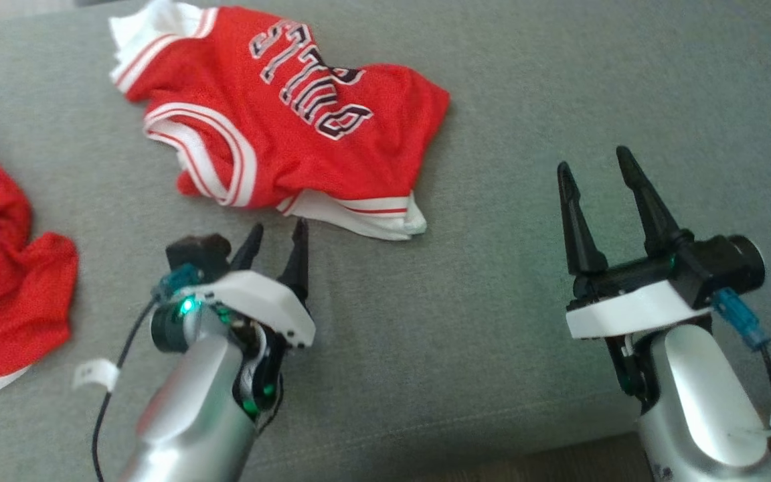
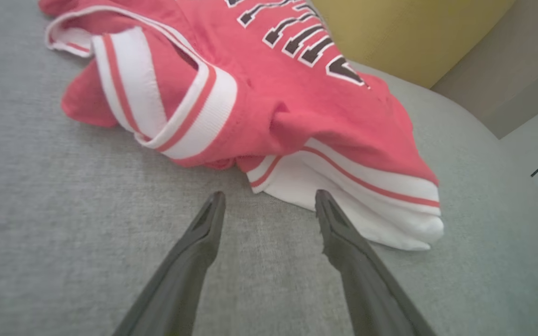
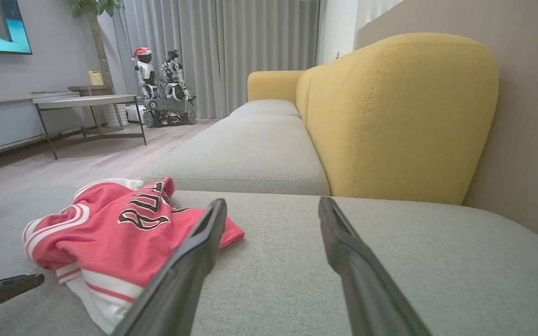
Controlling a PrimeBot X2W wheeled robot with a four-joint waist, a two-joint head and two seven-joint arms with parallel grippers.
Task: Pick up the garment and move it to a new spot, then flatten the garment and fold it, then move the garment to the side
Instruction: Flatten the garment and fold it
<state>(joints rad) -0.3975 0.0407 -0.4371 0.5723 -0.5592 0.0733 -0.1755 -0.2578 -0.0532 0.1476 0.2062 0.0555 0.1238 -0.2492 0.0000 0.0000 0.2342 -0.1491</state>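
Two grippers, both empty, fingers spread apart. Left gripper (image 1: 279, 225) low over the grey sofa seat (image 1: 526, 80), tips just short of the garment (image 1: 278, 120) and aimed at its white-and-red hem (image 2: 343, 205). One fingertip (image 2: 329, 210) overlapping that hem in the left wrist view; contact not certain. Right gripper (image 1: 592, 158) well apart to the right, over bare cushion.

Garment: red jersey, crumpled and bunched, lettering up, near the middle of the seat. Second red cloth (image 1: 4, 268) at the left edge of the head view, apart from it.

Judged step: the first, pick-up. Not yet grasped; nothing flattened or folded.

Next move, by estimate: advance the left tips onto the hem, straddle a fold of fabric, close, lift clear. Needs a bite on cloth only, not on the cushion cover. Probably calls for the right gripper on a second edge before any carry.
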